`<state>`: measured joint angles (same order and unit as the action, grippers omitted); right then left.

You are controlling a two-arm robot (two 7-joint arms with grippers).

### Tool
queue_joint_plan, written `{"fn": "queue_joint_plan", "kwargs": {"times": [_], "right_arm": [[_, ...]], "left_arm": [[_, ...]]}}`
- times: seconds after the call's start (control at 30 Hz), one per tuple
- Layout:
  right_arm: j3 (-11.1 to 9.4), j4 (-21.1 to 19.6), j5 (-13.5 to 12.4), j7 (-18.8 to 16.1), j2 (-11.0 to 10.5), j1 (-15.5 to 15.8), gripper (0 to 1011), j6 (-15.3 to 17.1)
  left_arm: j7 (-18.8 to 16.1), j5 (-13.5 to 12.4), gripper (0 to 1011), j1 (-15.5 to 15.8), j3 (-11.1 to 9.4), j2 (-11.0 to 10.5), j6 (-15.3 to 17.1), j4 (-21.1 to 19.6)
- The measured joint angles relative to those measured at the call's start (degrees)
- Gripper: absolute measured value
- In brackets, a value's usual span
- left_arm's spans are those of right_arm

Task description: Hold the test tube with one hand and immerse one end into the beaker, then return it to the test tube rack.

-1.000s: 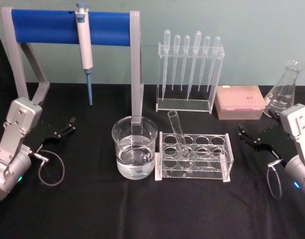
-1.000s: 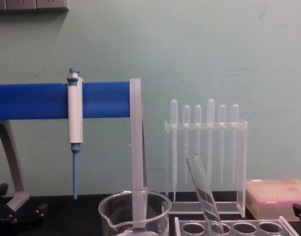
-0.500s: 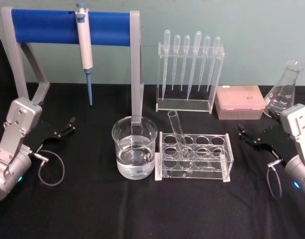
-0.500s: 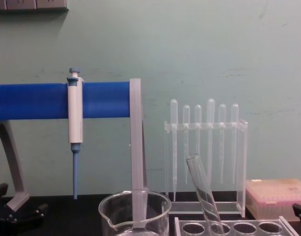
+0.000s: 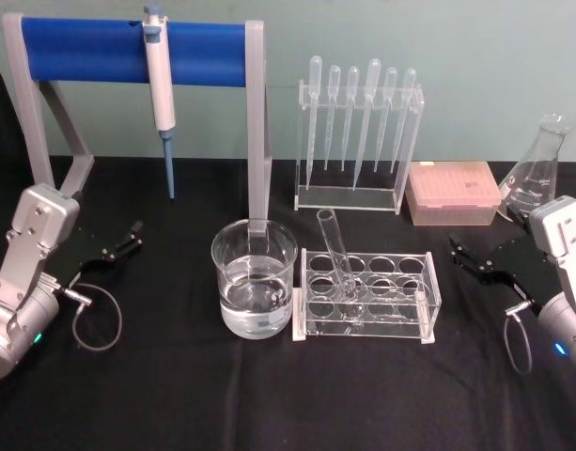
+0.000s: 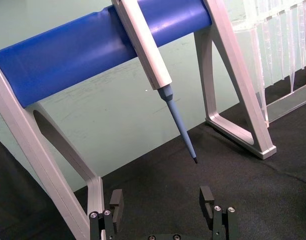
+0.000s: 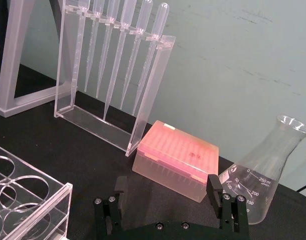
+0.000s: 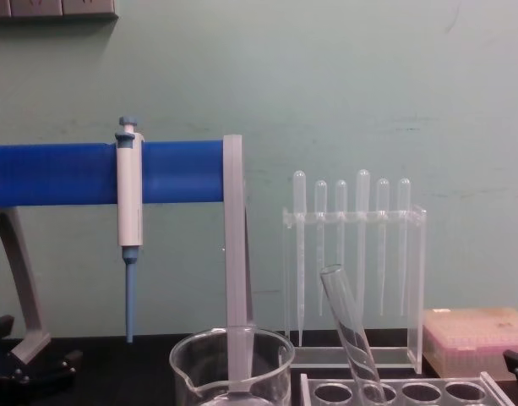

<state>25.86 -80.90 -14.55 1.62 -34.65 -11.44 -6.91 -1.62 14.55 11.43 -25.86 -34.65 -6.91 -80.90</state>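
Leaning in second rack (image 5: 428, 282) hole from beaker side, test tube (image 5: 336, 254) stood tilted, upper half free, just beside beaker (image 5: 255, 235). Glass judged light, stiff, slippery, brittle; best pinched gently on bare shaft below rim. Left gripper (image 5: 121, 242) sat wide, empty, well left of beaker. Right gripper (image 5: 466, 256) was likewise wide, empty, right of rack.

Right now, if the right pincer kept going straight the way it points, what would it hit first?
Probably the pink tip box: in the wrist view it sits straight ahead between the right pincer's open fingers, with bare black table before it. Depth is hard to judge.
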Motion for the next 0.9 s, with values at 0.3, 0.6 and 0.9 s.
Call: {"fn": "queue_joint_plan", "kwargs": {"times": [0.3, 0.6, 0.9], "right_arm": [[-1.58, -6.92, 3.19, 2.15, -2.97, 3.59, 1002, 3.79], [-5.88, -21.41, -1.75, -3.29, -9.70, 11.13, 1002, 9.41], [-3.22, -22.78, -8.45, -19.84, -9.89, 5.53, 1002, 13.32]], "left_arm": [[0.00, 0.00, 1000, 0.00, 0.00, 0.00, 0.00, 0.00], [0.00, 0.00, 1000, 0.00, 0.00, 0.00, 0.00, 0.00], [0.00, 0.00, 1000, 0.00, 0.00, 0.00, 0.00, 0.00]]}}
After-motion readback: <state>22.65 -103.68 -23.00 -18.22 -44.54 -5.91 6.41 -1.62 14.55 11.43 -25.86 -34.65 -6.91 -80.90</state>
